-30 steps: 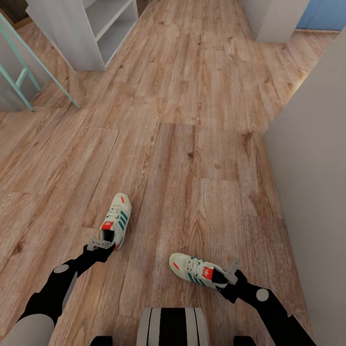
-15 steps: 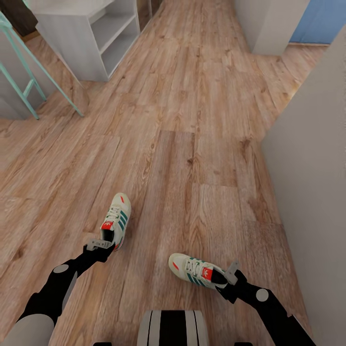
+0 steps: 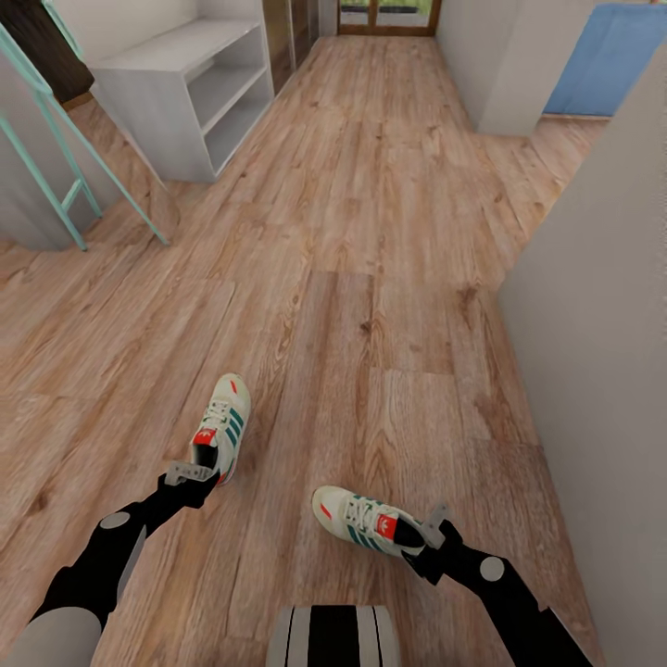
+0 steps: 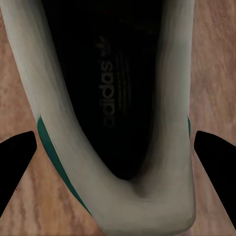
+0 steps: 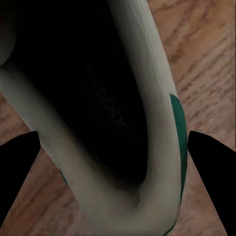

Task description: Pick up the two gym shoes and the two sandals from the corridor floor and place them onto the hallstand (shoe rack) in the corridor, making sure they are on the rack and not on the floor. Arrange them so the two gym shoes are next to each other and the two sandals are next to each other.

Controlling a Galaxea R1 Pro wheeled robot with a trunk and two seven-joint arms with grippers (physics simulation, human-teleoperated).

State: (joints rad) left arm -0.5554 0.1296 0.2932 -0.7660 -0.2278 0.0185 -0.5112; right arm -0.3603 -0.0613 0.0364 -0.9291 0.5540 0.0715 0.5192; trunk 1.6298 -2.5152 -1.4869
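My left gripper (image 3: 192, 474) is clamped on the heel of one gym shoe (image 3: 219, 429); my right gripper (image 3: 432, 528) likewise grips the other gym shoe (image 3: 359, 519). Both are over the corridor floor (image 3: 371, 278). The hallstand (image 3: 185, 93) stands far ahead-left beside teal ladder rails (image 3: 65, 157); a grey wall (image 3: 602, 389) crowds my right.

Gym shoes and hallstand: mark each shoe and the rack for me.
left-hand gym shoe (image 3: 220, 427), head view, on the laces.
right-hand gym shoe (image 3: 357, 521), head view, on the laced upper.
hallstand (image 3: 176, 48), head view, on its pale top surface.
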